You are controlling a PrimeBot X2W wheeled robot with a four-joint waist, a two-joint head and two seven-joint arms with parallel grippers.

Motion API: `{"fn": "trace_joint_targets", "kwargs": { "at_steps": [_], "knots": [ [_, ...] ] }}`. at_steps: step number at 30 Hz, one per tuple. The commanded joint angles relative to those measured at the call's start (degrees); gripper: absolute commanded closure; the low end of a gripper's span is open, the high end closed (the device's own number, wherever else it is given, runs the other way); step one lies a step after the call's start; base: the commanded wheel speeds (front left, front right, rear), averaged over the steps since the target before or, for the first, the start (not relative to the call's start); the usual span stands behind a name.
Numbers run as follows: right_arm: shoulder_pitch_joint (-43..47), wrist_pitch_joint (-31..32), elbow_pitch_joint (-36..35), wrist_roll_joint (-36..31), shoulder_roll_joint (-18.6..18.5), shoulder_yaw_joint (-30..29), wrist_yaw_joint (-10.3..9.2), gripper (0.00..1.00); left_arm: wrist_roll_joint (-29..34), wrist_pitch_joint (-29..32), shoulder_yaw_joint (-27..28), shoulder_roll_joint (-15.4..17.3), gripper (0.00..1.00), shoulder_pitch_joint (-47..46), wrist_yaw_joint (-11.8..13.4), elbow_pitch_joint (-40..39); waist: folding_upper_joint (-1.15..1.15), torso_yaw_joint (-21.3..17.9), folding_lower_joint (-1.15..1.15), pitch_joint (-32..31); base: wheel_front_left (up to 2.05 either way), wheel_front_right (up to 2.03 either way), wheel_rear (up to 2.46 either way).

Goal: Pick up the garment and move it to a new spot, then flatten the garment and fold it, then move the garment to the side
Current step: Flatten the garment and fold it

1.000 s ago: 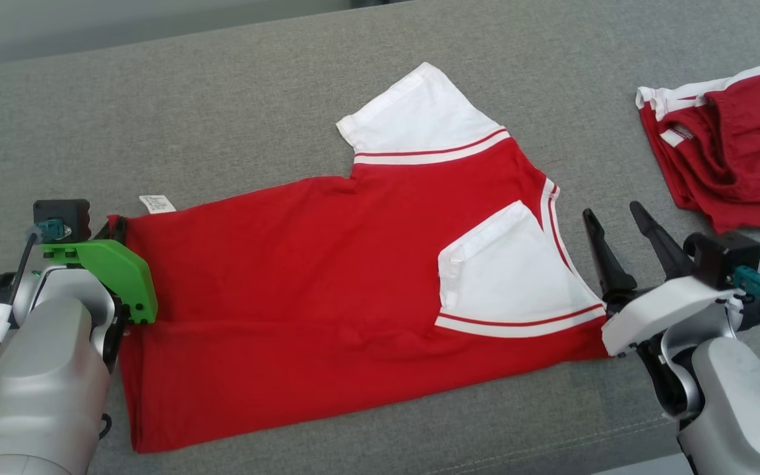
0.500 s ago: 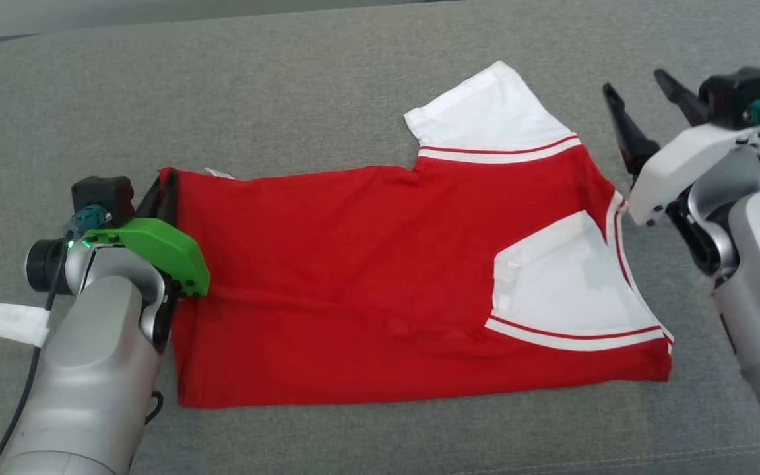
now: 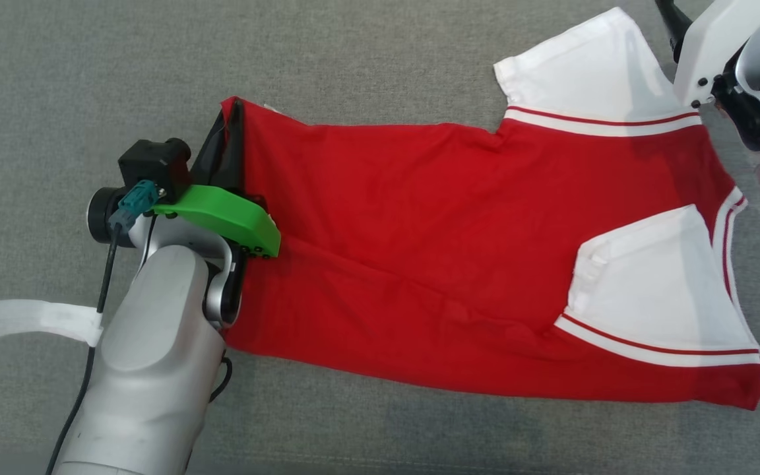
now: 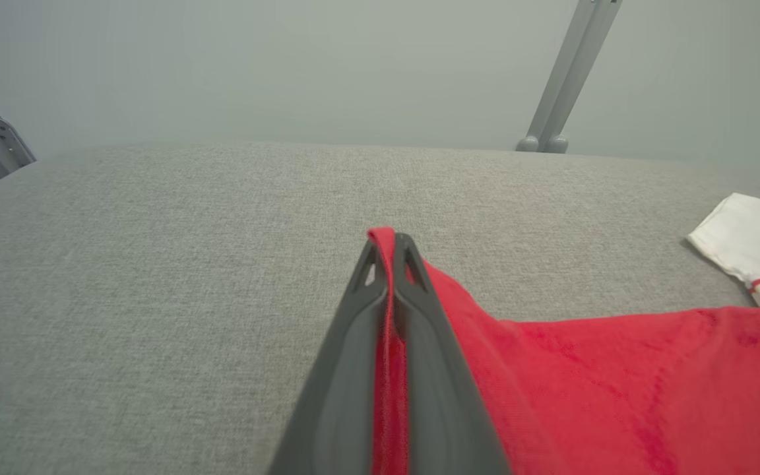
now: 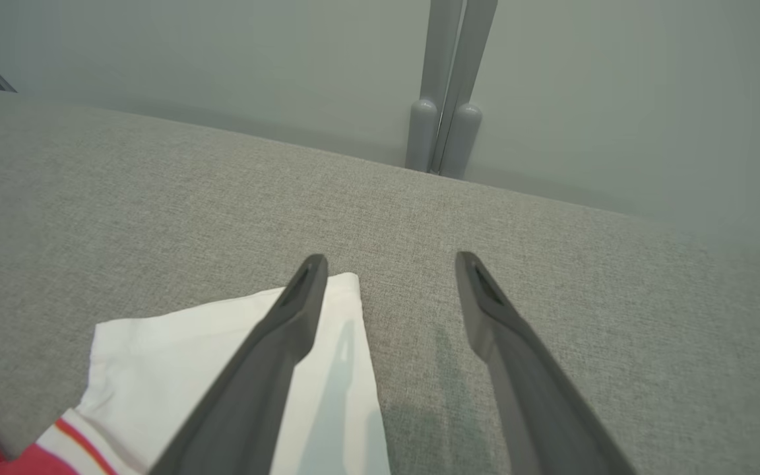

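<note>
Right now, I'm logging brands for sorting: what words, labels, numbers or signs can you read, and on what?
None can be read.
Red garment: plain red cloth, white sleeves and stripes; no print.
White tag sliver at its far edge: too small to read.
White tape strip at the head view's lower left: blank.

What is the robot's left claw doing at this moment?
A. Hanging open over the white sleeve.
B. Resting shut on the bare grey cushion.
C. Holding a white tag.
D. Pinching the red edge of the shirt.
D: in the left wrist view the left gripper is shut, with a strip of the red shirt clamped between its two dark fingers.
</note>
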Motion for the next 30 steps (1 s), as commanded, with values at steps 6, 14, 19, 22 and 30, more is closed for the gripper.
{"fn": "trace_joint_targets", "kwargs": {
  "at_steps": [6, 14, 19, 22, 30],
  "knots": [
    [-6.0, 2.5, 8.0, 0.6, -0.4, 2.1, -0.02, 0.00, 2.0, -0.2, 0.0, -1.6, 1.00, 1.8, 0.8, -5.1, 0.00, 5.4, 0.00, 7.0, 0.00, 0.00, 0.00],
    [-7.5, 2.7, 13.5, 1.7, 0.1, 5.4, 0.00, 0.00, 2.8, -0.2, -0.1, -1.9, 1.00, 2.0, 0.4, -6.1, 0.00, 5.6, 0.00, 7.6, 0.00, 0.00, 0.00],
    [-7.8, 2.7, 15.2, 2.2, 0.6, 7.3, 0.01, 0.60, 3.4, -0.2, -0.1, -1.9, 1.00, 2.2, 0.3, -5.7, 0.00, 5.1, 0.00, 7.3, 0.00, 0.00, 0.00],
    [-8.5, 2.7, 15.8, 2.3, 0.9, 8.8, -0.01, 0.60, 3.7, -0.2, 0.1, -1.9, 1.00, 2.3, 0.2, -5.2, 0.00, 4.5, 0.00, 6.8, 0.00, 0.00, 0.00],
    [-9.7, 3.7, 17.5, 3.5, 0.9, 12.4, -0.01, 0.45, 4.2, -0.2, 0.4, -1.8, 1.00, 1.6, -0.4, -4.2, 0.00, 3.8, 0.00, 6.2, 0.00, 0.00, 0.00]
  ]
}}
